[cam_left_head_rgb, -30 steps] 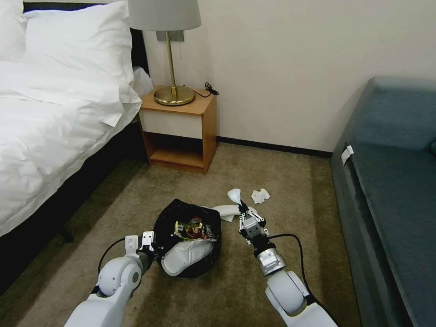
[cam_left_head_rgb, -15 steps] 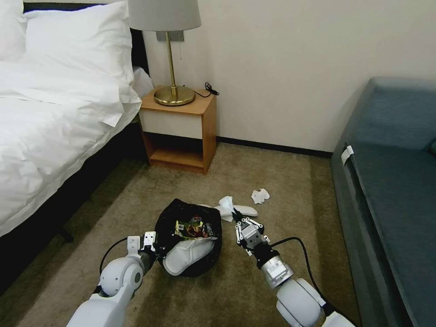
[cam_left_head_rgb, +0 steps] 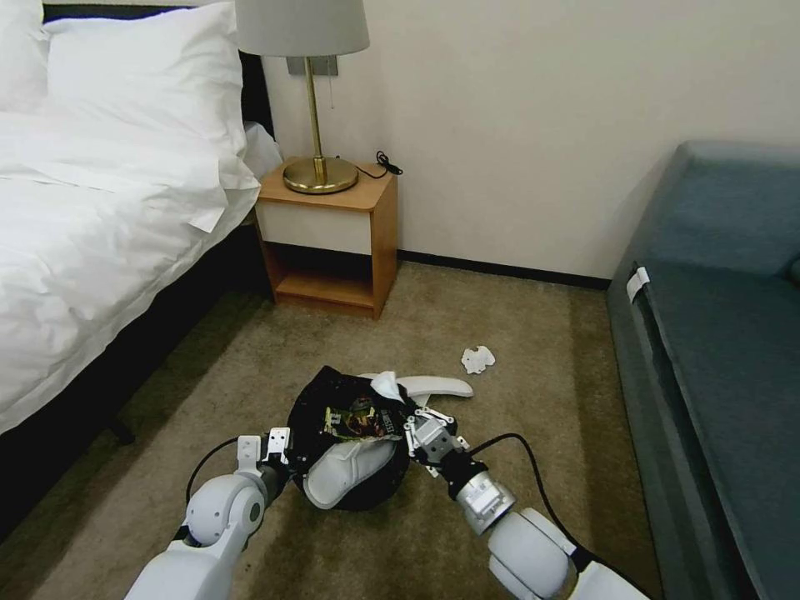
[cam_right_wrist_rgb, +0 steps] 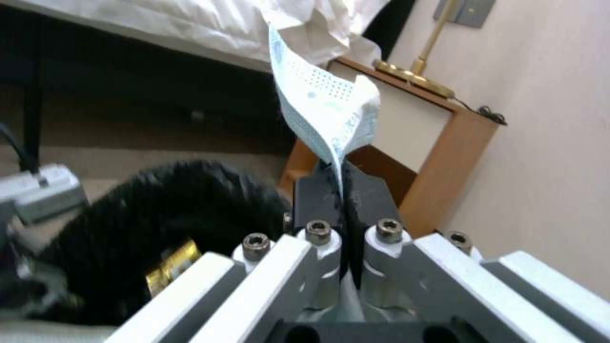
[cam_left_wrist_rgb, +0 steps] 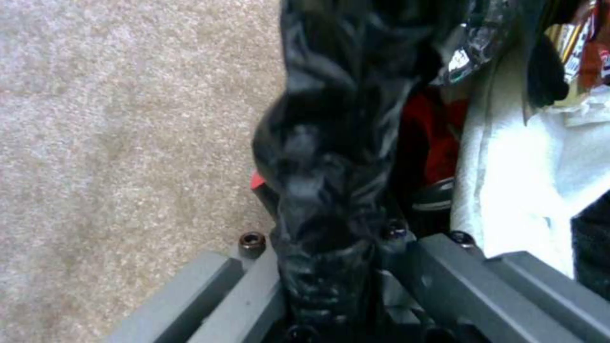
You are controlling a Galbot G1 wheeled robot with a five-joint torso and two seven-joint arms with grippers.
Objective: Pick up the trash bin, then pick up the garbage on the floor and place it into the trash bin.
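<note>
My left end effector [cam_left_head_rgb: 279,454] pinches the trash bin [cam_left_head_rgb: 350,433] rim to hold its mouth up — my right end effector [cam_left_head_rgb: 408,414], pressed together on a white tissue [cam_left_head_rgb: 387,385], hangs at the far rim, still moving in toward the bin's mouth.

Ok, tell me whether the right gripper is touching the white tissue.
Touching. The right wrist view shows the right gripper with its dark fingertips pressed together on the tissue, which stands up out of the pinch beside the trash bin.
</note>
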